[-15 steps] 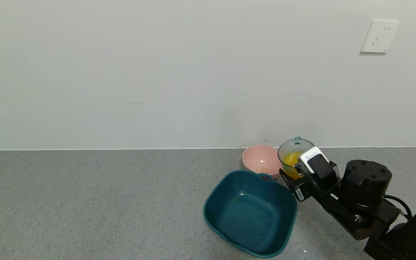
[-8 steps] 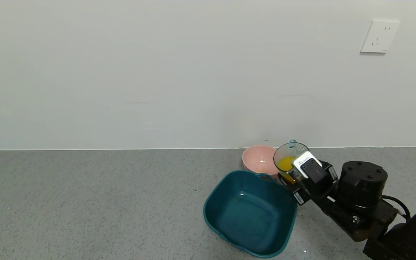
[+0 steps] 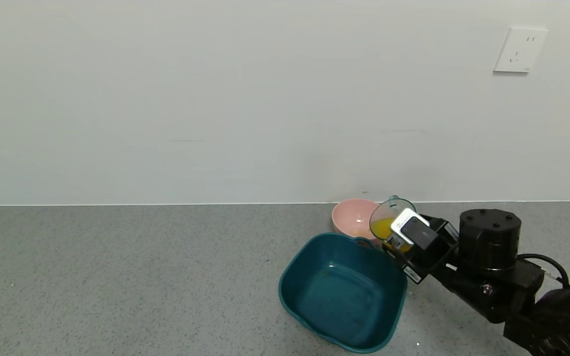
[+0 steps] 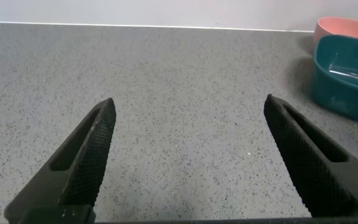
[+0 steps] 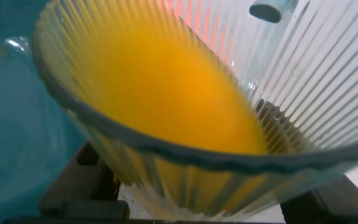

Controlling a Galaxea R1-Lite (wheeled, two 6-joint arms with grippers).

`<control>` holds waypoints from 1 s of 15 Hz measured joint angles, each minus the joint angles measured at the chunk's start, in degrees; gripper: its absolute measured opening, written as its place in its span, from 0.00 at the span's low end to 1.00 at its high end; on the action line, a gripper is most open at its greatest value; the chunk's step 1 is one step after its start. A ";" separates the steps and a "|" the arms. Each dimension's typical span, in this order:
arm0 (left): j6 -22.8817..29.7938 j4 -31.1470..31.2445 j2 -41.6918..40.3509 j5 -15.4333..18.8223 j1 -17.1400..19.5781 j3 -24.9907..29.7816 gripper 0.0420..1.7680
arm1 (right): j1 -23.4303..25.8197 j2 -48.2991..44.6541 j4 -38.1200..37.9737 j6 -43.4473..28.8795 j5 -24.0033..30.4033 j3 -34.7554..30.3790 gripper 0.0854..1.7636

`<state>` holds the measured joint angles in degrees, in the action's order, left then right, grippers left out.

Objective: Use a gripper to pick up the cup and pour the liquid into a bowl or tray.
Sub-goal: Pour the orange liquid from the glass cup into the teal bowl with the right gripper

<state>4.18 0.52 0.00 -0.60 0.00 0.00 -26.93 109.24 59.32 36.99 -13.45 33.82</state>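
Note:
My right gripper (image 3: 398,241) is shut on the ribbed blue-grey cup (image 3: 388,217) and holds it tilted to the left, just above the right rim of the dark teal tub (image 3: 343,291). The orange-yellow liquid (image 3: 380,227) lies against the cup's lower side, near its lip. In the right wrist view the cup (image 5: 303,93) fills the frame, with the liquid (image 5: 173,93) inside and the tub (image 5: 11,118) beside it. No liquid shows in the tub. My left gripper (image 4: 188,109) is open and empty over bare counter, far from the cup.
A round pink bowl (image 3: 356,218) stands against the wall just behind the tub, close to the cup; it also shows in the left wrist view (image 4: 347,27). The grey speckled counter (image 3: 117,277) stretches to the left. A white wall socket (image 3: 519,49) is high on the right.
My right gripper has moved left and a little down with the cup and tilted it further towards the tub. The liquid has run towards the cup's lip. The tub and pink bowl are still.

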 joint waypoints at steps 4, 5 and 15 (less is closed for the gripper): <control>0.00 0.00 0.00 0.00 0.00 0.00 0.97 | -0.77 -1.50 -5.52 3.52 -0.17 2.45 0.77; -0.02 -0.01 0.00 0.02 0.00 0.00 0.97 | -1.05 -1.61 -6.44 4.49 -0.24 2.97 0.77; 0.00 0.00 0.00 0.00 0.00 0.00 0.97 | -1.95 -1.57 -13.79 13.73 -2.93 6.53 0.77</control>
<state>4.18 0.52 0.00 -0.60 0.00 0.00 -28.88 107.67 45.53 50.71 -16.37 40.35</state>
